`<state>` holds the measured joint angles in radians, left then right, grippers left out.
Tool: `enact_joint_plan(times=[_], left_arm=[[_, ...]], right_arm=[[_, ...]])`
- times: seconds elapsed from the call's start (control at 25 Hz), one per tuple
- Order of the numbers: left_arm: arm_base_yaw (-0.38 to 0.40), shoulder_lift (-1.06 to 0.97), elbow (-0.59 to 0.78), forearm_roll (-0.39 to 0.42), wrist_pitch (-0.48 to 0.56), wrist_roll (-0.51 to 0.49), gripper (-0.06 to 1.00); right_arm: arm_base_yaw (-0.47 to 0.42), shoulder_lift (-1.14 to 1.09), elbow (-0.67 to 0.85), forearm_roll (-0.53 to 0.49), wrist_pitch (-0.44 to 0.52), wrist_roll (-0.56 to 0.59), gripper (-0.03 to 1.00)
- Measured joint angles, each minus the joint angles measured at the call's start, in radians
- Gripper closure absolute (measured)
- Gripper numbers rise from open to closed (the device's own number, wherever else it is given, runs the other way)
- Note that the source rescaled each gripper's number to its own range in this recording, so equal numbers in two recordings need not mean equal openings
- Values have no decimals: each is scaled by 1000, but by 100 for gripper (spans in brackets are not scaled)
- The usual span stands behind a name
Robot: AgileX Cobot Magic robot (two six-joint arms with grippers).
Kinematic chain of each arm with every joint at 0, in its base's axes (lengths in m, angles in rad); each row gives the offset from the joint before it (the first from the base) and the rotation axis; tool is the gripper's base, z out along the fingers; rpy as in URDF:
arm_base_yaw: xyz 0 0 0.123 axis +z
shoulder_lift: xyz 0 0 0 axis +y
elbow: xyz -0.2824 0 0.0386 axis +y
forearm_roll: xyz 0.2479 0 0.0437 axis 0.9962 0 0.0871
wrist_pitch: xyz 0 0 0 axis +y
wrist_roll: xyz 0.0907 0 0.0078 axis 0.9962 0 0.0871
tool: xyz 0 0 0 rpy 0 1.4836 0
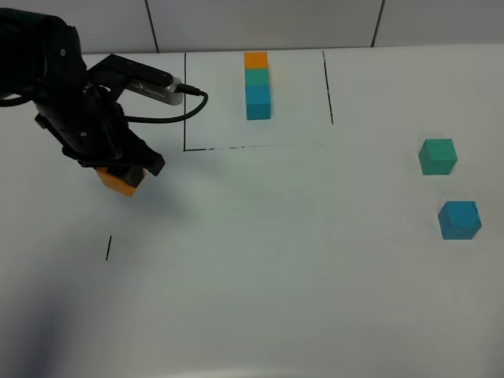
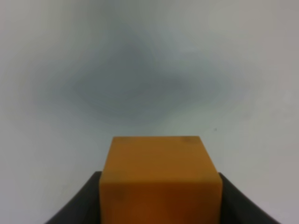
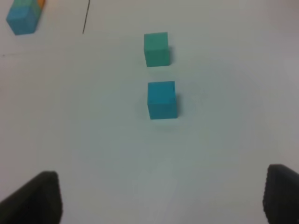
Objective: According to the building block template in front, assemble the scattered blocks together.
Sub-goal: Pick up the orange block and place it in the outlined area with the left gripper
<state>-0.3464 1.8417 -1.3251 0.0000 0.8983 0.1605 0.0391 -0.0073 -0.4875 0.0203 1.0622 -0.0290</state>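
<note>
Left gripper (image 1: 126, 168), black, jaws clamped on a small orange cube block (image 1: 118, 182). In the left wrist view the orange cube block (image 2: 159, 182) fills the space between the two dark fingers (image 2: 77, 207) of the left gripper (image 2: 159, 212), one finger against each side face. The cube is clear of the table. It sits at the left of the overhead view, well apart from the template and outside the marked box. Right gripper (image 3: 161, 200) has its jaws spread wide, nothing between them, only the black fingertips (image 3: 39, 196) show at the frame corners; it is out of the overhead frame. Template row of three blocks (image 1: 257, 85) runs orange farthest, green in the middle and blue nearest, all touching, at the back centre of the table; a corner of it shows in the right wrist view (image 3: 22, 17). Loose green cube block (image 1: 438, 155) (image 3: 156, 49) and loose blue cube block (image 1: 460, 219) (image 3: 162, 99) rest on the right side near each other, not touching, with the green one farther back. Thin black marker lines (image 1: 185, 102) box the template on three sides, and a short black tick (image 1: 109, 247) sits lower left. Surface is a plain matte white table (image 1: 283, 260) with soft arm shadow at lower left. A black cable (image 1: 177, 110) loops off the left arm beside a grey wrist module (image 1: 153, 83). Behind the table is a pale grey panelled wall (image 1: 331, 24) with dark seams.
</note>
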Motion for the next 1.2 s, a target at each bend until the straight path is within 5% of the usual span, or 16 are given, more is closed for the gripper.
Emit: enact_joint_plan(times=[0.36, 0.96, 1.2], left_arm=[[-105, 102, -134, 19, 56, 78, 94], [-231, 528, -712, 23, 282, 406, 94], [-246, 644, -906, 12, 291, 515, 94]], right_arm=[[0, 0, 0, 0, 0, 0, 22], [0, 0, 0, 0, 0, 0, 22], [0, 0, 0, 0, 0, 3, 22]])
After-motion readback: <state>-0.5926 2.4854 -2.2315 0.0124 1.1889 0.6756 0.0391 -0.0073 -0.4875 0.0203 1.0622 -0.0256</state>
